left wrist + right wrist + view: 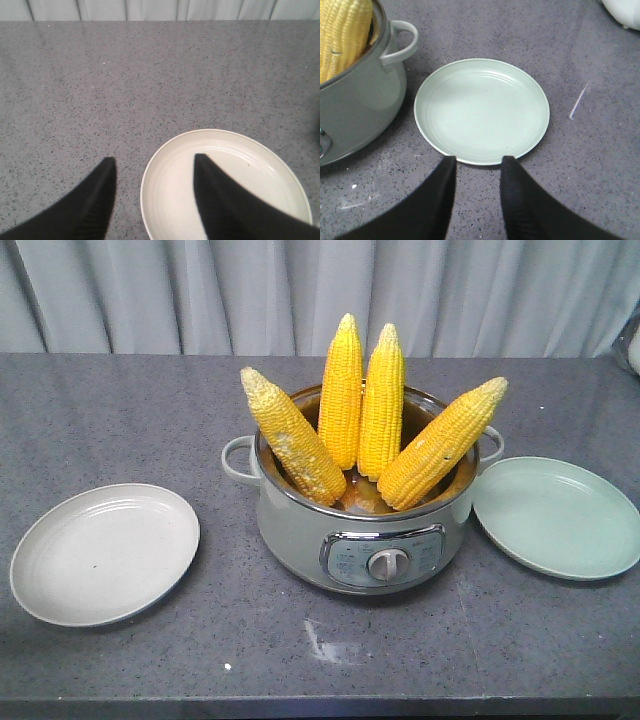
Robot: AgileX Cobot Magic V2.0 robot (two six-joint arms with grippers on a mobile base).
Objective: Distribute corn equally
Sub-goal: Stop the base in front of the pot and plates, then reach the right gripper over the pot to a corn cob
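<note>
Several bright-yellow corn cobs (361, 416) stand tips-up, fanned out, inside a pale green electric pot (362, 530) at the middle of the grey counter. One cob (340, 35) shows in the right wrist view. A cream plate (105, 552) lies left of the pot, a pale green plate (556, 516) to its right. My left gripper (152, 160) hangs open above the cream plate's (235, 170) left rim, holding nothing. Just short of the green plate's (482, 110) near edge, my right gripper (478, 159) is open and empty. Neither gripper shows in the front view.
The pot has a side handle (402, 42) toward the green plate and a control knob (388, 563) on its front. A white object (622, 11) sits at the counter's far right. Grey curtains (320, 290) hang behind the counter.
</note>
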